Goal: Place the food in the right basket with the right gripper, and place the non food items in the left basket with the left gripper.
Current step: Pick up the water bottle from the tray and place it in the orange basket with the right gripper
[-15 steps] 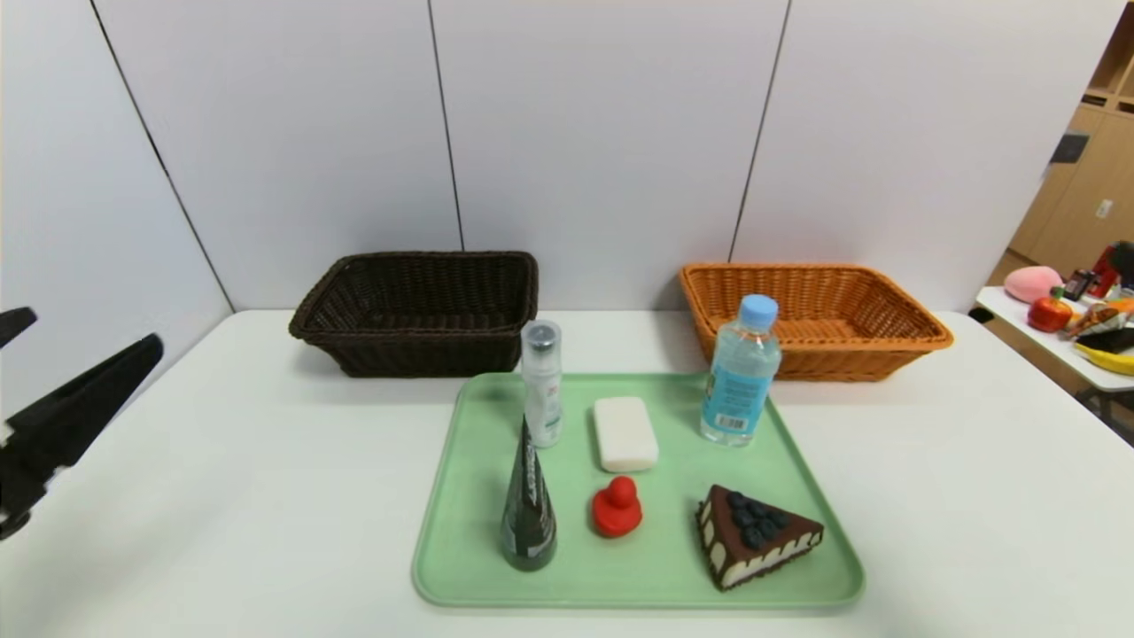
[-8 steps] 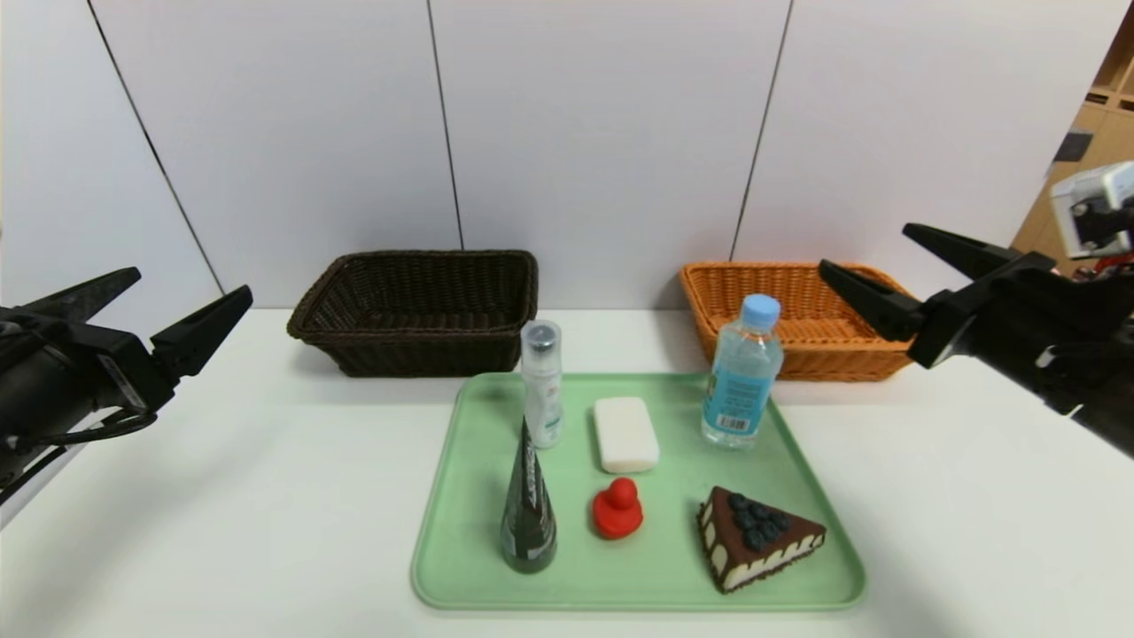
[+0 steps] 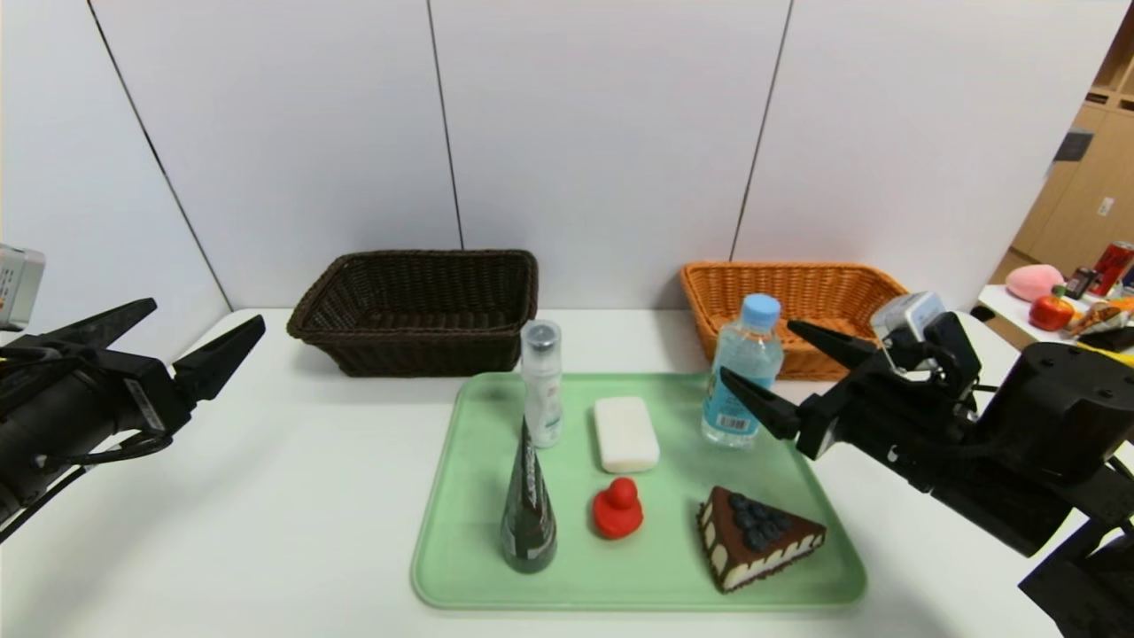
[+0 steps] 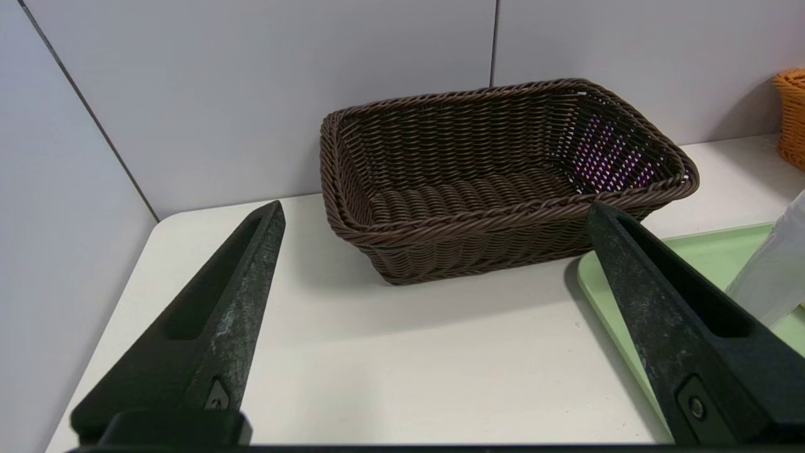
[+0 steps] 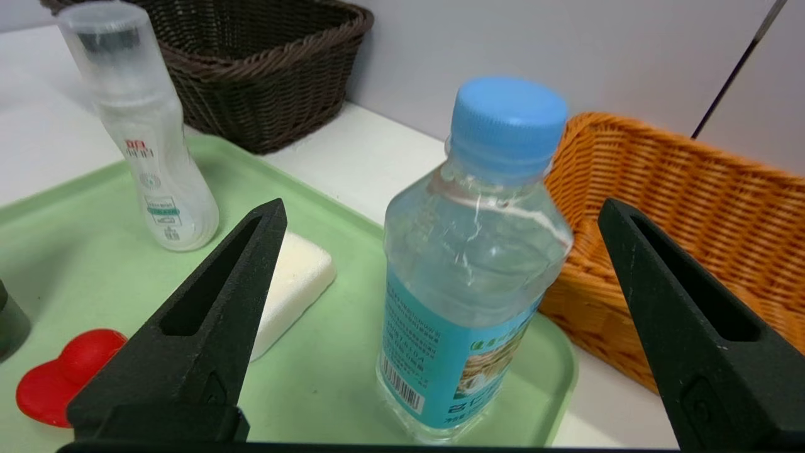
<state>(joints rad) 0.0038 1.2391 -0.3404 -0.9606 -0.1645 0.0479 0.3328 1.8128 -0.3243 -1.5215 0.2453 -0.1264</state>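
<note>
Right tool [image 3: 769, 370] spread wide, empty, just right of upright water bottle [image 3: 741, 372]. Best: centre jaws on label, clench gently. Left tool [image 3: 204, 332] released, far left.

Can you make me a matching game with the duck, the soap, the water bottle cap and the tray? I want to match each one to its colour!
Things:
1. duck
2. soap
3. water bottle cap
4. tray

Colours:
A. light blue
B. green
C. red
D. white

Pairs: 1-C, 2-D, 3-A, 4-B
</note>
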